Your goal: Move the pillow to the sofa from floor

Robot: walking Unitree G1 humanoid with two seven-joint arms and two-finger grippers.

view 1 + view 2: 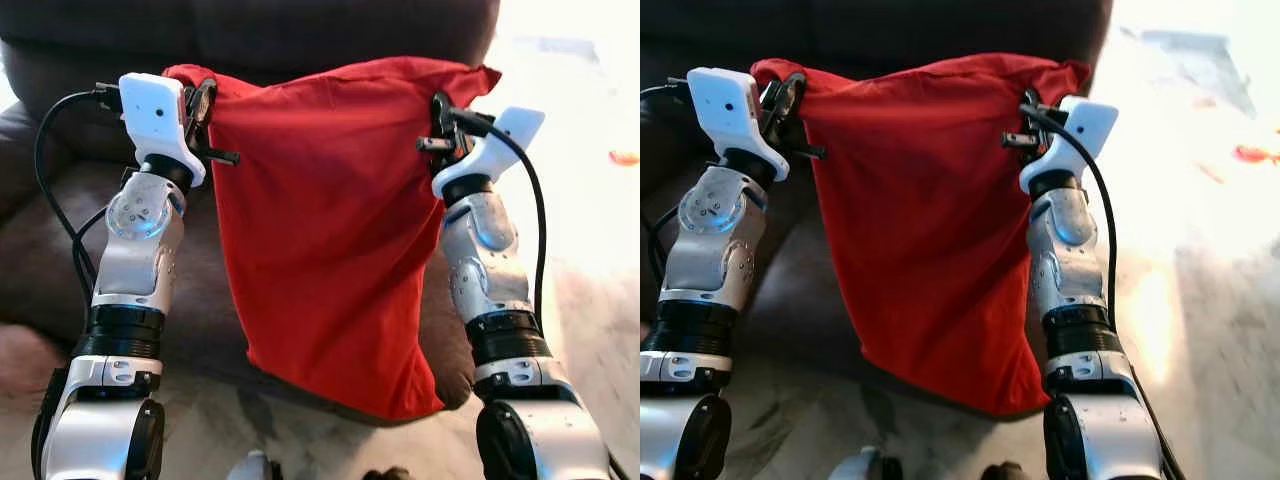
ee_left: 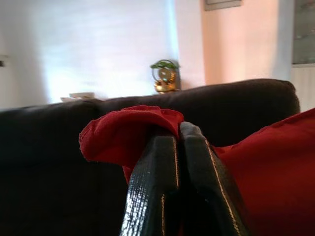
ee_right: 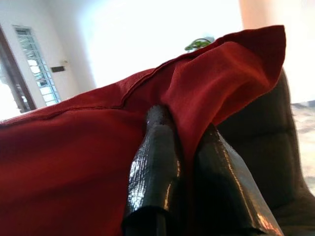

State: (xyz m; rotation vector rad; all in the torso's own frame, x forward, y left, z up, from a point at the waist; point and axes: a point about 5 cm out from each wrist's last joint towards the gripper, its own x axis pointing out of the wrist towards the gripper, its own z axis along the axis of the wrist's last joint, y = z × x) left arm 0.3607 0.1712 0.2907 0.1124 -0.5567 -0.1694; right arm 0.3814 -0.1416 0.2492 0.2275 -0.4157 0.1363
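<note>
The left gripper (image 2: 178, 135) and right gripper (image 3: 184, 129) each pinch a top corner of the red pillow (image 1: 330, 220), so it hangs clear of the floor (image 1: 1200, 300) between them. Just beyond waits the sofa (image 1: 60, 200).

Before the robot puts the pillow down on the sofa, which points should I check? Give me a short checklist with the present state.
1. Left gripper shut on the red pillow corner: ok.
2. Right gripper shut on the other top corner: ok.
3. Pillow lifted off the floor, hanging between both arms: ok.
4. Sofa directly ahead, behind the pillow: ok.
5. Pillow's lower edge above the seat level: not ok, it hangs in front of the seat.
6. Seat surface behind the pillow free: cannot tell, hidden.
</note>
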